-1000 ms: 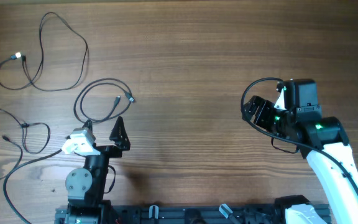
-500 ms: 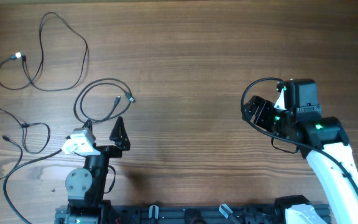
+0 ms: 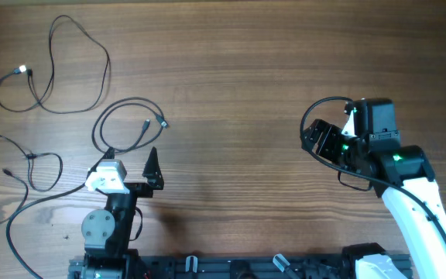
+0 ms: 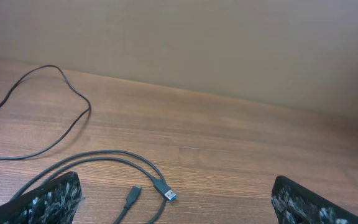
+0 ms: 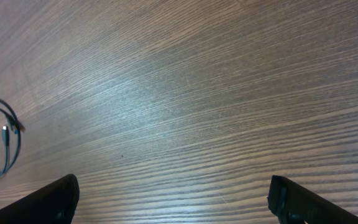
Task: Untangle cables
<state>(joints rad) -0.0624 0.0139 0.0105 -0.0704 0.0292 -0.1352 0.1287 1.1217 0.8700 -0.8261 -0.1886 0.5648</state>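
Black cables [image 3: 130, 99] loose beyond left fingers [image 3: 152, 165]

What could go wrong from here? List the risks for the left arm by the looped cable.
1. The open left pincer hangs just short of the looped cable, whose two strands run side by side. Closing down at the cable could catch both strands and drag the whole loop.
2. A sideways drag might push that loop onto the leftmost cable lying nearby and tangle the two.

On the worktop's [image 3: 231, 77] left side, the rear cable [image 3: 108, 68] lies behind the looped cable [image 3: 130, 99], the edge cable [image 3: 43, 155] lies left of it, and the left pincer [image 3: 130, 159] sits just before it.
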